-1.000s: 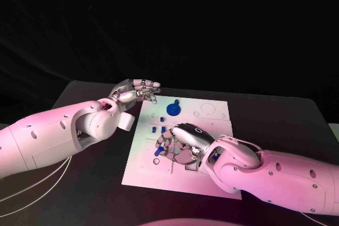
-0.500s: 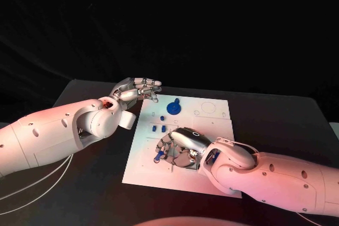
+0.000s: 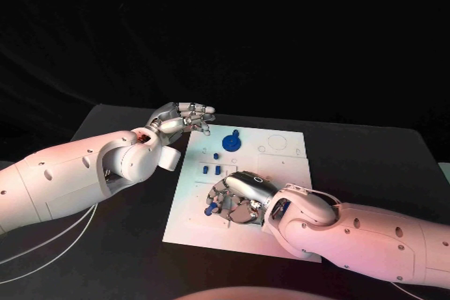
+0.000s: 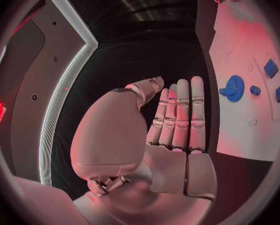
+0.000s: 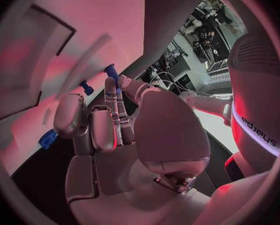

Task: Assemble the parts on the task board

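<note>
The white task board point(image 3: 281, 158) lies in the middle of the black table. On its far part sit a round blue gear-like part point(image 3: 231, 144) and several small blue parts point(image 3: 216, 157). My right hand point(image 3: 240, 190) hovers low over the board's near left area and pinches a slim blue peg point(image 3: 210, 209) at its fingertips; in the right wrist view the peg point(image 5: 111, 72) stands between thumb and finger. My left hand point(image 3: 183, 118) floats off the board's far left corner, fingers stretched out and holding nothing. In the left wrist view the gear point(image 4: 232, 88) lies beyond that hand point(image 4: 171, 130).
Black table point(image 3: 375, 150) surrounds the board on all sides. A white block point(image 3: 167, 159) on my left wrist hangs beside the board's left edge. Two more blue parts point(image 5: 86, 87) point(image 5: 47, 139) lie on the board near my right hand's fingers.
My right hand has slid towards the board's near left with the blue peg in its fingers. The left hand has stayed where it was.
</note>
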### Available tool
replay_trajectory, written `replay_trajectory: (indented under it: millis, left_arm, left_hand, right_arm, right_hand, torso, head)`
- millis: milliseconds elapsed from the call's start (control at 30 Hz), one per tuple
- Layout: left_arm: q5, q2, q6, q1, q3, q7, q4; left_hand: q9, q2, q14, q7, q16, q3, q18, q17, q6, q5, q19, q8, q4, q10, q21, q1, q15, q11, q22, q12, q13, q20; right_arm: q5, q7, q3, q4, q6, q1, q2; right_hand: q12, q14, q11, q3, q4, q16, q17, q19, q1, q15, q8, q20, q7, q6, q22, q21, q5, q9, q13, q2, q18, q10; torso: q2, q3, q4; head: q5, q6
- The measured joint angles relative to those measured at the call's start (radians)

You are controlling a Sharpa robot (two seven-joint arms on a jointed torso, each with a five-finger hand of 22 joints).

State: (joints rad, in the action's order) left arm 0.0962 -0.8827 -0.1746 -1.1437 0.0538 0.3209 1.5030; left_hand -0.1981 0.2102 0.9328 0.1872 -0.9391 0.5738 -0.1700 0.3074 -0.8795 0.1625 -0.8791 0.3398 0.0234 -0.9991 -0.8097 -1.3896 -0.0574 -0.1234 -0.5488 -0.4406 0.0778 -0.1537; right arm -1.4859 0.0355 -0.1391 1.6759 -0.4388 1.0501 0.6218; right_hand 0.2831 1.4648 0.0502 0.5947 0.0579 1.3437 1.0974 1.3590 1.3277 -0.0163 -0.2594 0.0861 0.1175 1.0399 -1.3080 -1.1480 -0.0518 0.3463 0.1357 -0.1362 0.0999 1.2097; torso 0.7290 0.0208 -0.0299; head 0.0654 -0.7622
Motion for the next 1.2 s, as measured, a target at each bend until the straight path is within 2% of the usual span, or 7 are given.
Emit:
replay_trajectory:
  millis: [300, 367, 500, 700, 933, 1133, 1200]
  left_arm:
    - [0.0, 0.0, 0.001, 0.0, 0.0, -0.001, 0.0]
    - [0.0, 0.0, 0.001, 0.0, 0.0, -0.001, 0.0]
    - [0.0, 0.0, 0.001, 0.0, 0.0, -0.001, 0.0]
    - [0.0, 0.0, 0.001, 0.0, 0.0, -0.001, -0.001]
    - [0.0, -0.001, 0.002, 0.0, 0.0, -0.002, -0.001]
    - [0.0, -0.002, 0.002, 0.001, 0.0, -0.003, -0.001]
    - [0.0, -0.002, 0.002, 0.001, 0.0, -0.003, -0.001]
  left_hand:
    - [0.0, 0.0, 0.0, 0.0, 0.0, 0.0, 0.0, 0.0, 0.0, 0.0, 0.0, 0.0, 0.0, 0.0, 0.003, 0.0, 0.0, 0.0, 0.0, 0.0, 0.0, 0.0]
    - [0.0, 0.0, 0.0, 0.0, 0.0, 0.0, 0.0, 0.0, 0.0, 0.0, 0.0, 0.0, 0.0, 0.0, 0.003, 0.0, 0.0, 0.0, 0.0, 0.0, 0.0, 0.0]
    - [0.0, 0.0, 0.0, 0.0, 0.0, 0.0, 0.0, 0.0, 0.0, 0.0, 0.0, 0.0, 0.0, 0.0, 0.003, 0.0, 0.0, 0.0, 0.0, 0.0, 0.0, 0.0]
    - [0.0, 0.0, 0.0, 0.0, 0.0, 0.0, 0.0, -0.001, 0.0, 0.0, 0.0, 0.0, 0.0, 0.0, 0.003, 0.0, 0.0, 0.0, 0.0, 0.0, 0.0, 0.0]
    - [0.0, 0.0, 0.0, 0.0, 0.0, 0.0, 0.0, -0.001, 0.0, 0.0, 0.0, 0.0, 0.0, 0.0, 0.003, 0.0, 0.0, 0.0, 0.0, 0.003, 0.0, 0.0]
    - [0.0, -0.004, 0.0, 0.0, 0.0, 0.0, 0.0, -0.001, 0.0, 0.0, 0.0, 0.0, 0.0, 0.0, 0.003, 0.004, 0.0, 0.0, 0.0, 0.003, 0.0, 0.0]
    - [0.0, -0.004, 0.0, 0.0, 0.0, 0.0, 0.0, -0.001, 0.0, 0.0, 0.0, 0.0, 0.0, 0.0, 0.003, 0.004, 0.0, 0.0, 0.0, 0.003, 0.0, 0.0]
  right_arm:
    - [-0.027, 0.011, 0.001, -0.002, 0.012, -0.002, -0.009]
    - [-0.035, 0.015, 0.001, -0.002, 0.014, -0.002, -0.012]
    - [-0.052, 0.023, 0.001, -0.001, 0.019, -0.003, -0.017]
    - [-0.066, 0.033, -0.004, -0.004, 0.026, -0.008, -0.018]
    - [-0.07, 0.036, -0.004, -0.001, 0.014, -0.01, -0.006]
    - [-0.053, 0.018, -0.004, 0.01, -0.036, -0.012, 0.018]
    - [-0.041, 0.004, -0.003, 0.018, -0.059, -0.012, 0.029]
  right_hand:
    - [-0.003, 0.0, 0.004, 0.0, 0.0, 0.0, 0.0, 0.0, 0.0, 0.0, 0.0, 0.0, 0.001, -0.005, 0.0, 0.004, 0.0, 0.001, 0.002, 0.0, 0.0, -0.004]
    - [-0.009, 0.0, 0.01, 0.0, 0.0, 0.0, 0.0, 0.0, -0.008, 0.0, -0.019, 0.0, 0.008, -0.012, 0.0, 0.012, 0.0, 0.003, 0.003, -0.008, 0.0, -0.015]
    - [-0.011, 0.0, 0.016, -0.002, 0.002, 0.0, -0.002, -0.004, -0.03, 0.0, -0.029, 0.004, 0.021, -0.04, 0.0, 0.016, -0.001, 0.041, 0.005, -0.016, 0.0, -0.028]
    - [-0.013, 0.0, 0.032, -0.043, 0.024, 0.0, -0.003, -0.011, -0.088, 0.018, 0.048, 0.011, 0.049, -0.143, 0.0, 0.021, -0.009, 0.014, 0.011, -0.052, 0.0, -0.044]
    - [-0.013, 0.0, 0.032, -0.055, 0.024, 0.0, -0.004, -0.015, -0.083, 0.018, 0.072, 0.015, 0.046, -0.174, 0.0, 0.027, -0.009, 0.005, 0.016, -0.062, 0.0, -0.043]
    - [-0.012, 0.0, 0.025, -0.068, 0.032, 0.0, -0.005, -0.015, -0.083, 0.018, 0.113, 0.015, 0.043, -0.236, 0.0, 0.027, -0.009, -0.011, 0.026, -0.062, 0.0, -0.05]
    - [-0.012, 0.0, 0.025, -0.068, 0.032, 0.0, -0.004, -0.011, -0.083, 0.018, 0.114, 0.018, 0.042, -0.239, 0.0, 0.027, -0.009, -0.013, 0.027, -0.062, 0.0, -0.05]
  torso:
    - [0.0, 0.0003, -0.0004]
    - [0.0, 0.0003, -0.0004]
    - [0.0, 0.0007, -0.0004]
    - [0.0, 0.0006, -0.0004]
    - [0.0, -0.0004, 0.0]
    - [-0.001, -0.001, 0.0002]
    - [-0.001, -0.0011, 0.0005]
  head:
    - [0.0, -0.002]
    - [0.0, -0.002]
    - [0.0, -0.003]
    - [-0.001, -0.003]
    - [-0.002, 0.0]
    - [-0.003, 0.004]
    - [-0.003, 0.005]
